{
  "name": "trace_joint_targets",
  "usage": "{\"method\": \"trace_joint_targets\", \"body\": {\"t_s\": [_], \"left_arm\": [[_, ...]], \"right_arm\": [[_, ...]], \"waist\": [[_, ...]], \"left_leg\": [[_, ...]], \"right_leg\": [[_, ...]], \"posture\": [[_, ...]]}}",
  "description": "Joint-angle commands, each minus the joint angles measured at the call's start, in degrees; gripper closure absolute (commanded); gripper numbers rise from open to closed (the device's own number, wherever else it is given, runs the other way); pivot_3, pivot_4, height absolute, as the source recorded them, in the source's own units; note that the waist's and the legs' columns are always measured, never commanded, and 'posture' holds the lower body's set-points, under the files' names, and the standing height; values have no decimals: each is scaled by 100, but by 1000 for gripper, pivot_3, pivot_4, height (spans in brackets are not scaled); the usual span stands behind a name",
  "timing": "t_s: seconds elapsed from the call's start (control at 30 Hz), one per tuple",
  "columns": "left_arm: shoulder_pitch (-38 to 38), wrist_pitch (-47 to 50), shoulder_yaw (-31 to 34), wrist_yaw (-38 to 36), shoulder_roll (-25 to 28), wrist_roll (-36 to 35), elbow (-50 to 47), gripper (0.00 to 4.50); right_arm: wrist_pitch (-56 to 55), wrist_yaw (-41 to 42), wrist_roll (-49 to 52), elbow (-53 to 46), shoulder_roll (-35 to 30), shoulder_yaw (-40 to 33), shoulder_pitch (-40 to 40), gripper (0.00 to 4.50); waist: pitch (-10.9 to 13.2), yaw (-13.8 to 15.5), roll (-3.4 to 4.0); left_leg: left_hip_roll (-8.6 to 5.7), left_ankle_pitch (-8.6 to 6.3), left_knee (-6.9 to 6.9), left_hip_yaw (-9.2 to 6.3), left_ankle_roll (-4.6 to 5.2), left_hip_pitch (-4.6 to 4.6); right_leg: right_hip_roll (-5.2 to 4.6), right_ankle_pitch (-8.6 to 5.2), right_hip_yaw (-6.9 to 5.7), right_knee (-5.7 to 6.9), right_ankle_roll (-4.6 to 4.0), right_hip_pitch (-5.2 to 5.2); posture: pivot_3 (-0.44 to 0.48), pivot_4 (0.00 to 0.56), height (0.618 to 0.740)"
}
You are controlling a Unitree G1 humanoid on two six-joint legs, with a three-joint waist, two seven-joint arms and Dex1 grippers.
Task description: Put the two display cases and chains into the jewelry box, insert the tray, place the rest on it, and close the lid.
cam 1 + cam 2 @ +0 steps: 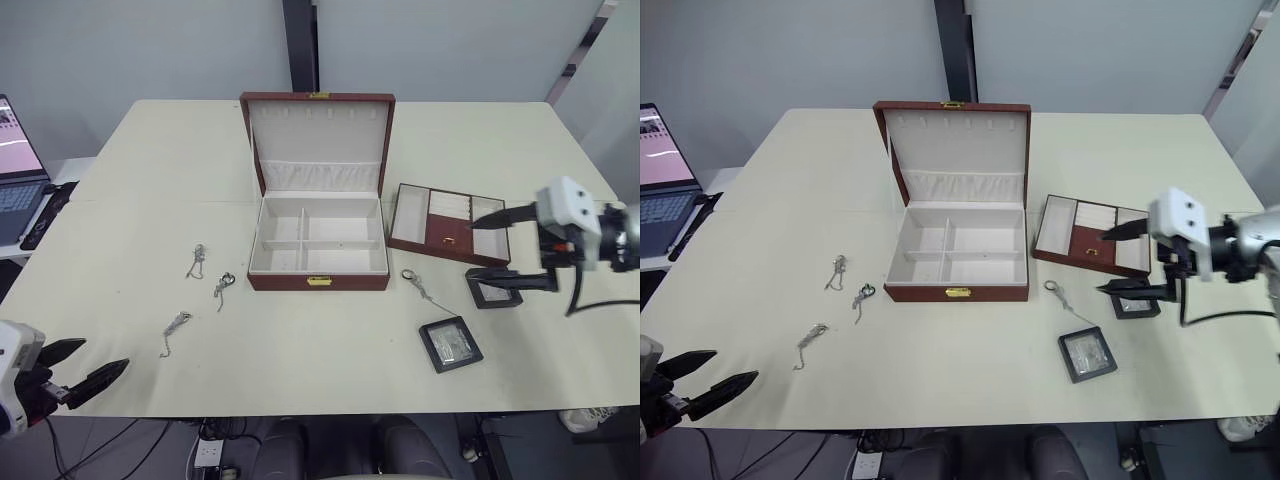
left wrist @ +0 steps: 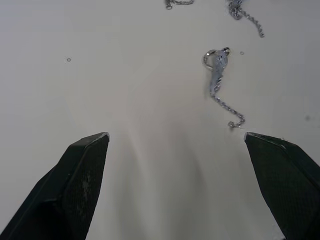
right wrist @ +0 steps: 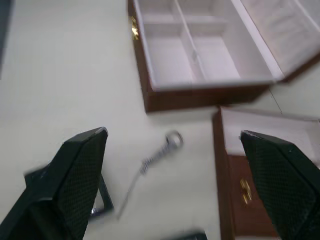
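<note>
Pale cream table, grey wall behind, laptop at far left edge. Jewelry box at table centre, lid raised upright, divided compartments bare. Tray just right of box, not yet inserted.

Two display cases right of box: one near the front edge, lying free; the other further right, directly under right gripper. Right fingers spread wide, empty, hovering above that case. Left gripper low at front-left corner, fingers spread, empty.

Chains: three left of box; a fourth between box and nearer case.

Judgement on handling: cases likely light, rigid, smooth-framed and flat to the table; best pinched across opposite frame edges, away from clear window. Chains limp, thin, liable to slip through fingers; best taken at ring or bunched end, as seen in left wrist view.
</note>
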Motion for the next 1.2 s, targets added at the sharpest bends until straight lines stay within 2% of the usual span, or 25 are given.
{"method": "trace_joint_targets", "body": {"t_s": [0.03,0.2,0.37,0.4,0.47,0.53,0.9,1.17,1.2], "left_arm": [[77,110,182,114,-57,-140,-372,0],[-76,221,68,282,-129,-225,-530,0],[-460,251,-234,432,-136,-248,-440,0],[-546,242,-305,466,-128,-231,-410,294],[-705,279,-456,522,-108,-222,-384,579],[-832,341,-626,578,-72,-193,-395,1179],[-1697,99,-1748,891,-58,378,289,1179],[-1842,-14,-2176,894,-81,579,594,1179],[-1844,-40,-2192,897,-86,602,631,1353]], "right_arm": [[550,-2,365,-393,376,382,-664,10],[719,48,374,-322,943,837,-1198,10],[575,115,270,-226,1176,1018,-1296,10],[564,108,257,-223,1201,1029,-1295,0],[557,103,242,-249,1228,1031,-1268,0],[579,111,267,-303,1215,1004,-1226,0],[557,-1,265,-458,1224,1004,-1056,0],[534,21,260,-492,1191,1007,-1005,0],[535,21,261,-495,1190,1005,-1004,0]], "waist": [[0,15,0],[-4,61,-9],[-4,61,-10],[-5,55,-10],[-5,47,-10],[-5,41,-10],[-4,40,-11],[-4,41,-9],[-4,41,-9]], "left_leg": [[0,0,0,-3,0,-1],[-5,0,5,-16,0,-10],[-6,0,5,-21,0,-10],[-6,0,4,-22,0,-10],[-5,0,4,-21,0,-9],[-4,0,4,-21,0,-9],[-5,0,4,-21,0,-11],[-4,0,3,-22,0,-10],[-5,0,3,-21,0,-10]], "right_leg": [[0,0,-2,-1,0,0],[-5,0,-12,-3,0,-1],[-5,0,-17,-2,0,0],[-5,0,-17,-2,0,0],[-4,0,-17,-1,0,0],[-4,0,-17,0,-1,-2],[-2,0,-17,1,-1,-4],[-2,0,-17,2,-1,-5],[-2,0,-16,2,0,-5]], "posture": [[0,150,740],[0,150,740],[0,150,740],[0,150,740],[0,150,740],[0,150,740],[0,150,740],[0,150,740],[0,150,740]]}}
